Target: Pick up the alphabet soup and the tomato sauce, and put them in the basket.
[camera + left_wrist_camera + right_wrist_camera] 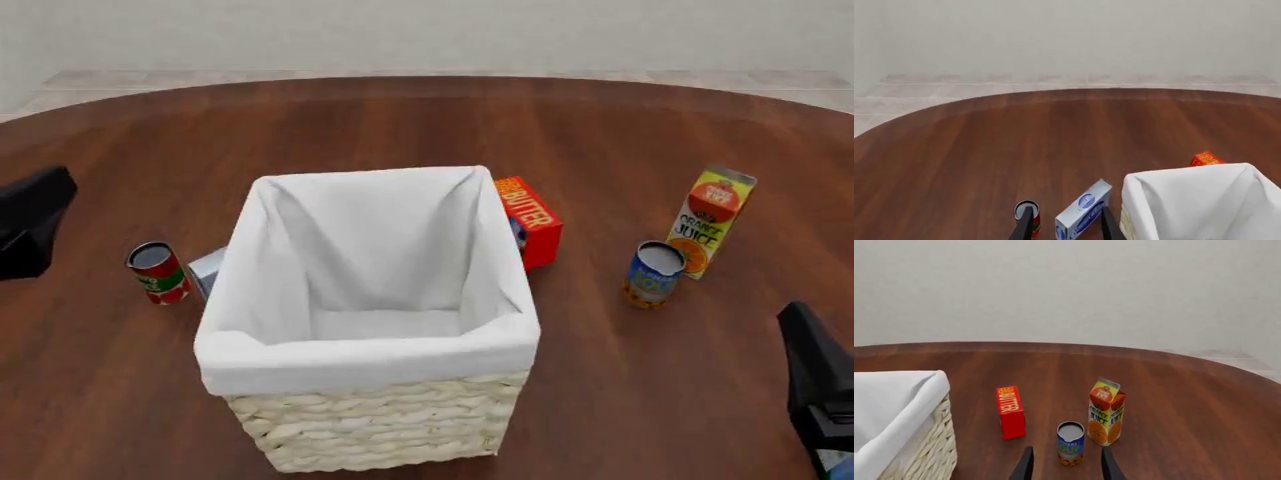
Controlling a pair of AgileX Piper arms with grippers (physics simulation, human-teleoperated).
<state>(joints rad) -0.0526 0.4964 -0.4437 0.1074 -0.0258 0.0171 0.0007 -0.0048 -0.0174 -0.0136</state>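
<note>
The alphabet soup (654, 273), a small blue can with a pale top, stands upright right of the basket (360, 355), beside an orange juice carton (713, 220). The red tomato sauce (158, 272) can stands upright left of the basket. In the left wrist view my left gripper (1066, 212) is open and empty, with the tomato sauce (1027, 216) just ahead by one finger. My right gripper (1066, 450) is open too, and the alphabet soup (1070, 442) stands a short way ahead between the finger lines. The cloth-lined basket holds nothing I can see.
A blue-and-white box (1084, 210) lies between the tomato sauce and the basket (1187, 172). A red butter box (527, 220) leans behind the basket's right corner. My left arm (30, 225) and right arm (817, 385) sit at the table's near sides.
</note>
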